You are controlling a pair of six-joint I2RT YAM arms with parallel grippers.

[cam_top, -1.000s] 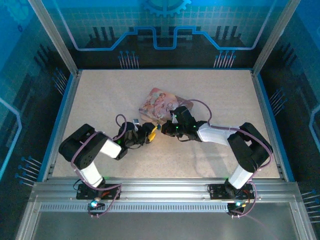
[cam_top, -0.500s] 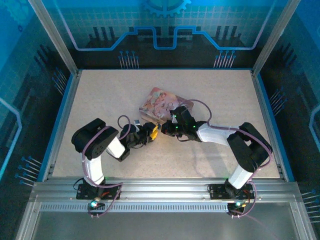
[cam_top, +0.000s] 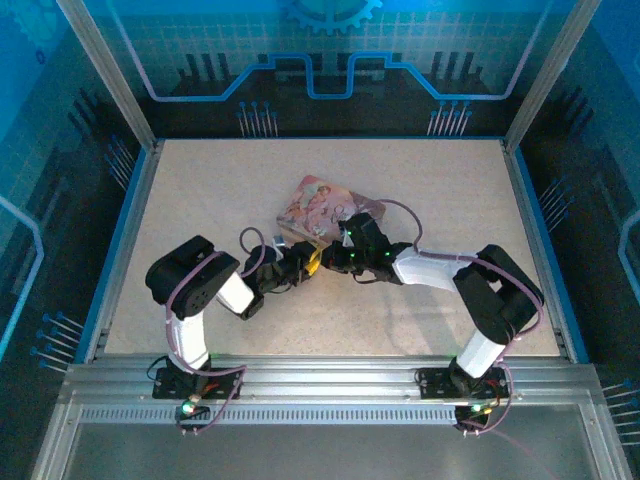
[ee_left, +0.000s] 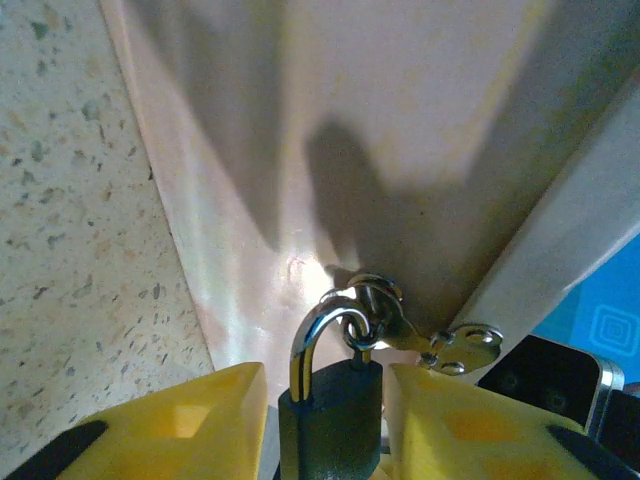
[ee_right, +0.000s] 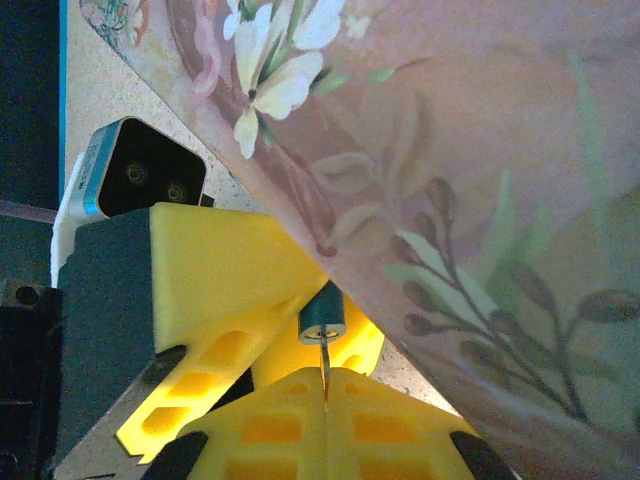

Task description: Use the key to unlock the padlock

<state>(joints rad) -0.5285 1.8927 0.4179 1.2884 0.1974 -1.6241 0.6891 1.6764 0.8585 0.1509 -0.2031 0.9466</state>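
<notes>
The padlock [ee_left: 330,415] is a small dark body with a silvery shackle [ee_left: 308,335] hooked through a ring on the pink tin [ee_left: 300,120]. My left gripper [ee_left: 325,385] straddles the body with yellow fingers [ee_left: 190,415] on both sides; a thin gap shows on the left. From the right wrist, the padlock's bottom end [ee_right: 323,312] faces me. The thin key [ee_right: 325,352] sticks out of my right gripper [ee_right: 326,375], which is shut on it, with its tip at the keyhole. From above, both grippers [cam_top: 312,260] [cam_top: 332,258] meet at the tin's near edge.
The pink illustrated tin [cam_top: 322,205] lies mid-table, right behind both grippers. A small silvery tab [ee_left: 465,345] hangs on the same ring as the shackle. The left wrist's camera housing [ee_right: 140,175] sits close to the right gripper. Speckled table [cam_top: 200,190] stretches to blue side rails.
My left arm has drawn in and its gripper has slid right, toward the tin, with its jaws narrowing around the padlock. The right arm has stayed put.
</notes>
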